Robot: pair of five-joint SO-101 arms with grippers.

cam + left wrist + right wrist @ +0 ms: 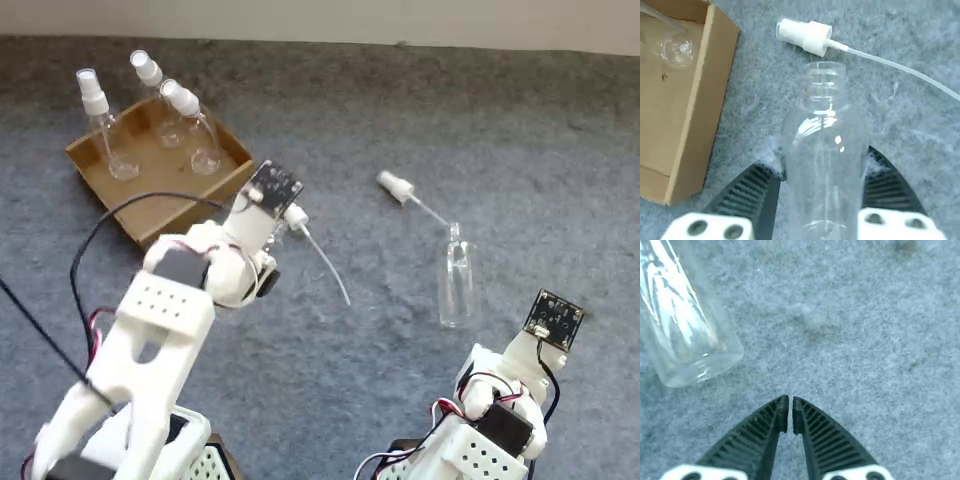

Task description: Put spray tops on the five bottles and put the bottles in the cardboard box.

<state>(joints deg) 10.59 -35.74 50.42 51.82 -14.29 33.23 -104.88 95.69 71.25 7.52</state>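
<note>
My left gripper point(823, 167) is shut on a clear uncapped bottle point(825, 145) just off the carpet, close to the cardboard box point(190, 205). A white spray top point(805, 36) with a long tube lies on the carpet right past the bottle's open neck. Three capped bottles point(165, 115) stand in the box. A second uncapped bottle point(457, 282) lies on its side mid-right, with another spray top point(395, 185) beyond its neck. My right gripper point(790, 416) is shut and empty, low over the carpet beside that bottle's base point(687, 340).
Grey carpet covers the table. The box wall point(697, 105) stands close beside the left gripper. The right arm point(545, 325) sits at the near right edge. A black cable point(110, 225) loops by the left arm.
</note>
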